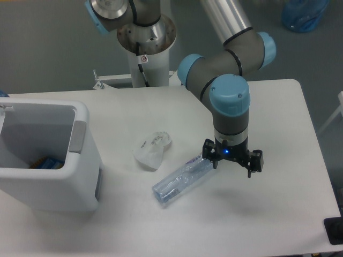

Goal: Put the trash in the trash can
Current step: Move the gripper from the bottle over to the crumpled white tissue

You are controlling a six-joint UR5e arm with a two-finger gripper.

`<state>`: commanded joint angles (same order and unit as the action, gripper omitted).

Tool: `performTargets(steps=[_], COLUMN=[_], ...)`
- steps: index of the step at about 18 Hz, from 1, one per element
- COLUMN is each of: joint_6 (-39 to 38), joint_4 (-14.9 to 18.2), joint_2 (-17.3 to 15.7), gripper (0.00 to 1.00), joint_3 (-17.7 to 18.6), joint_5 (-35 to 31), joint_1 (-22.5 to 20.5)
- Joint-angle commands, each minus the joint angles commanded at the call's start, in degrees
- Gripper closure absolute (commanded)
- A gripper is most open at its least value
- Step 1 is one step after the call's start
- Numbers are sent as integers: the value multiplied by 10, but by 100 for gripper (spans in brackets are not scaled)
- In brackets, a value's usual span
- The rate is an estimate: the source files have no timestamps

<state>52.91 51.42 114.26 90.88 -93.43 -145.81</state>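
The trash lies on the white table (278, 214) in two pieces. A crumpled white paper wad (153, 149) sits a little left of the frame's centre, well clear of everything but the bottle. Just below and right of it, a clear crinkled plastic bottle (183, 179) lies on its side, running diagonally from lower left to upper right. Which end carries the cap cannot be made out; the upper-right end reaches in under the gripper.

The gripper (232, 160) hangs from the arm (228, 80) at centre right of the frame, pointing straight down, with a small blue light lit on its body. Its two dark arms spread out to left and right, and the left one is just beside or touching the bottle's upper end; contact cannot be settled from this angle. The fingers are parted and hold nothing.

The trash can (80, 176) stands at the left edge of the frame, a white bin with a thick rim and a grey handle panel on its right wall. Something blue and orange lies at its bottom. Both trash pieces are outside it, the wad near its right side.
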Motion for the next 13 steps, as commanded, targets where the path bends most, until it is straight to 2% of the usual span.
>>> performTargets(steps=[4, 9, 13], joint_6=[-3, -1, -4], joint_4=[2, 0, 3], joint_2=[-2, -30, -40], gripper=[0, 0, 0], joint_3=[4, 61, 77], joint_5=[-10, -7, -8], joint_1=[2, 11, 39])
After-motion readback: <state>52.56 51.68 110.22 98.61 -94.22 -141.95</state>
